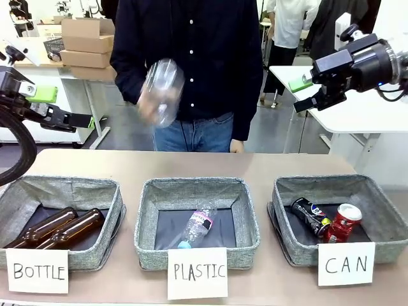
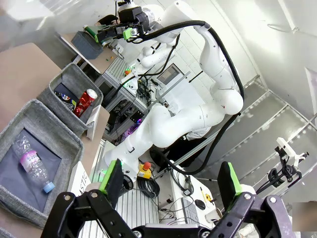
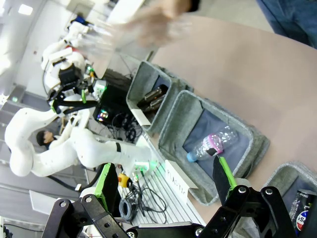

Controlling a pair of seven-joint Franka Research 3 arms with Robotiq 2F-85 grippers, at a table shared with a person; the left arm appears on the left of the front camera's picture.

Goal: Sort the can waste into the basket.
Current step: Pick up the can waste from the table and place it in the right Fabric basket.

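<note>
Both small metal cans, the red one [image 1: 343, 222] and the black-and-blue one [image 1: 310, 215], already lie in the grey fabric basket carded "CAN" [image 1: 382, 213], below the right gripper [image 1: 307, 93]; it hangs wide and empty; the left gripper [image 1: 64, 108] likewise, well apart.

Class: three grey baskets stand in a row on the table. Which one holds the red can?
The basket at the robot's right, carded "CAN": the red can lies there beside a black-and-blue can. The others hold brown glass bottles and a clear plastic bottle.

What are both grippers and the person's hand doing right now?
Left gripper: open, empty.
Right gripper: open, empty.
Person's hand: holding a clear plastic bottle, blurred.
</note>
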